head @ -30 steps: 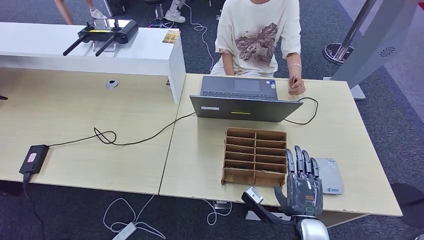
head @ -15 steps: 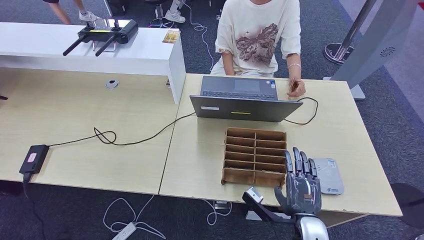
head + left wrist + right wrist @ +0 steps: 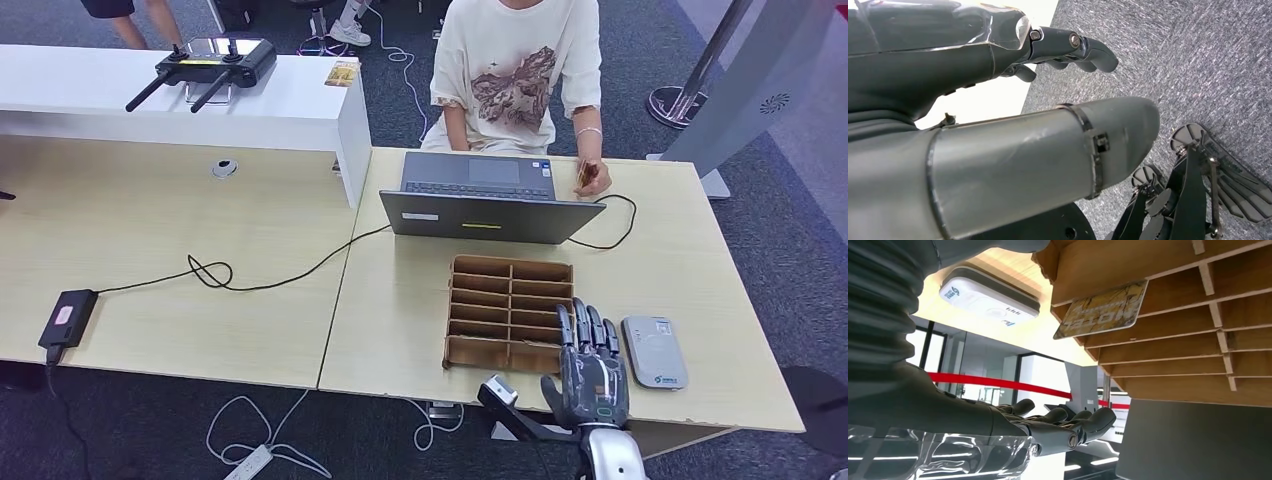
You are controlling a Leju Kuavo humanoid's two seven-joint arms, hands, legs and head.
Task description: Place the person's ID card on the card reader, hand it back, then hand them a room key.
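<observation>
My right hand hovers over the table's front edge with its fingers stretched out and nothing in them. It lies between the cardboard organizer and the white card reader, whose top is bare. In the right wrist view the hand is flat, and the card reader and a gold room key card standing in an organizer slot show beyond it. The person sits behind the laptop and holds a small brownish card at the table's far edge. My left hand hangs over the carpet, holding nothing.
An open grey laptop stands behind the organizer, its black cable looping to the right. A second cable runs left to a black device. A white counter carries a controller.
My right hand has drawn back toward the front edge and slightly left, uncovering the card reader. The person's hand has turned the small card it holds.
</observation>
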